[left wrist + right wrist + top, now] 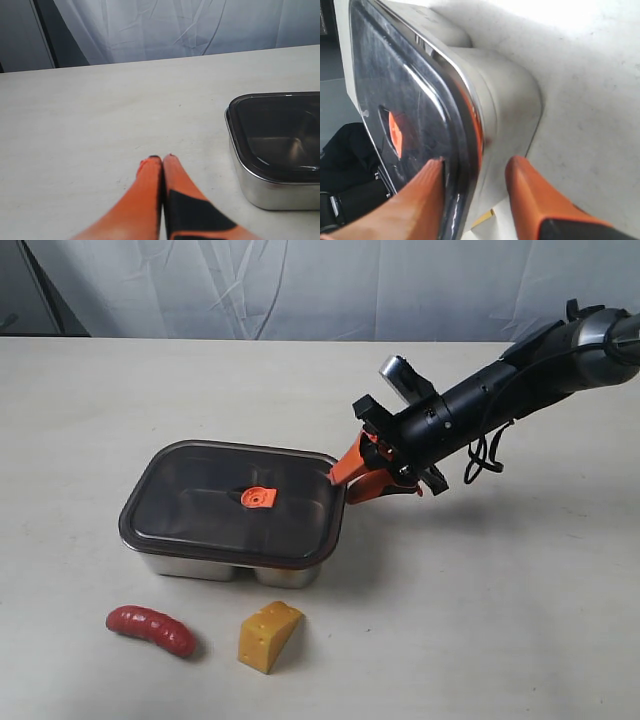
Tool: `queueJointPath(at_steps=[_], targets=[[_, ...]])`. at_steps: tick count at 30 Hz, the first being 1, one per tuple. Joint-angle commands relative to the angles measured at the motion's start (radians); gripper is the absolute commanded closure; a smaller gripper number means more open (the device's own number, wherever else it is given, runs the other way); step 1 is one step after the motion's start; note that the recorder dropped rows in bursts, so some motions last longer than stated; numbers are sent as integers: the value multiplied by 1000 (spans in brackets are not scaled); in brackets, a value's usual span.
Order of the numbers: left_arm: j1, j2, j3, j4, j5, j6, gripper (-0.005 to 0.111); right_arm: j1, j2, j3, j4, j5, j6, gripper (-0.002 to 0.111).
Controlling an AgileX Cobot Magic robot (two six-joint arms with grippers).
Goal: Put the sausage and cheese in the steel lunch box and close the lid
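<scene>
The dark smoky lid point(235, 495) with its orange valve point(258, 498) lies on the steel lunch box point(190, 565) in mid-table. The red sausage point(152, 629) and the yellow cheese point(270, 636) lie on the table in front of the box, outside it. My right gripper point(345, 480) is open at the box's right end. One of its fingers point(427, 185) sits over the lid point(405, 100), the other is beside the steel wall point(505, 100) with a gap. My left gripper point(162, 159) is shut on nothing over bare table, with the box point(270, 192) off to one side.
A white cloth backdrop point(320, 285) hangs behind the table's far edge. The right arm point(500, 390) reaches in from the upper right, with a cable loop point(485, 455) hanging below it. The left arm does not show in the exterior view.
</scene>
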Motion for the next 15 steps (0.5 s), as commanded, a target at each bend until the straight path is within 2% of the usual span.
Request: queueJointPath(at_steps=[1,4,10,15], targets=[[0,-6,3,3,2,-1,106,-6,-10,-4,9,-3,-14,68],[0,-6,3,3,2,-1,106,-6,-10,-4,10,-6,-16,71],[0,-6,3,3,2,-1,106,-6,-10,-4,10,-12,-18,97],[0,-6,3,3,2,-1,106,-6,-10,-4,10,-10,-18,108]])
